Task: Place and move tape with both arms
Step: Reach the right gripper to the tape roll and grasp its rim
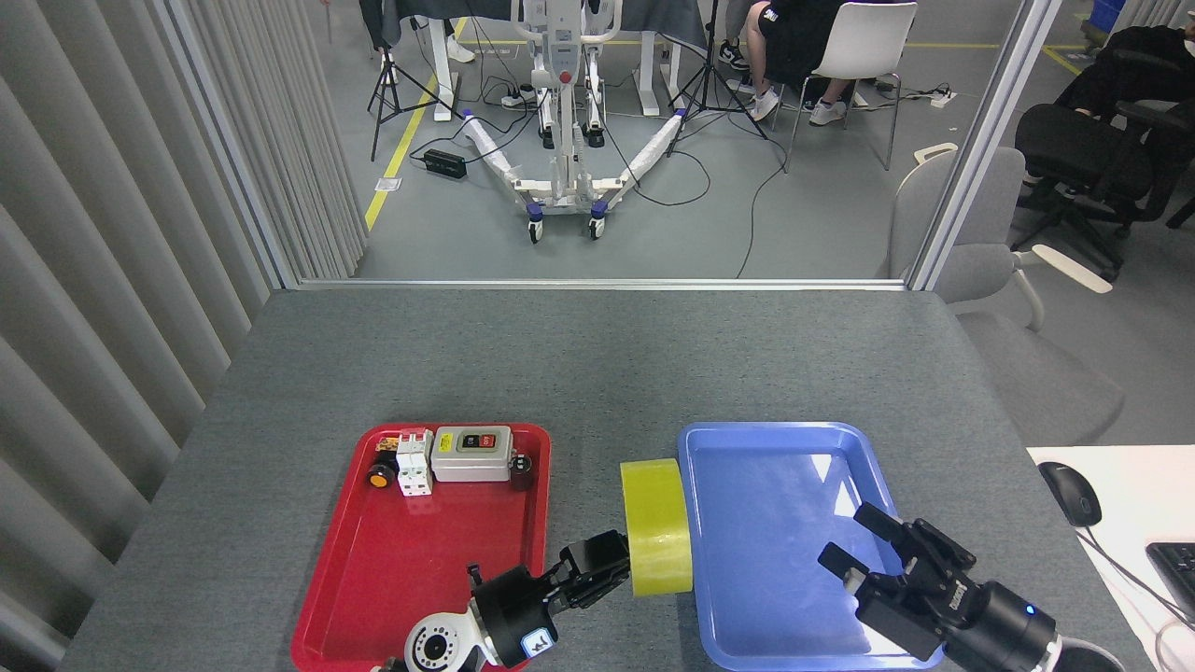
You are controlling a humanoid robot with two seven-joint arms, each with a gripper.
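Tape (657,526) is held edge-on, up off the table (597,364), between the red tray (425,551) and the blue tray (784,541), overlapping the blue tray's left rim. Left gripper (611,560) comes in from the bottom edge over the red tray's near-right corner, fingers closed on the roll's left side. Right gripper (873,551) sits over the blue tray's near-right area, fingers (882,521) spread apart, holding nothing, pointing toward the roll but well apart from it. Red tray's far edge carries a grey switch box (471,454), white breaker (414,461), yellow-capped push button (378,476). Blue tray has nothing resting in it
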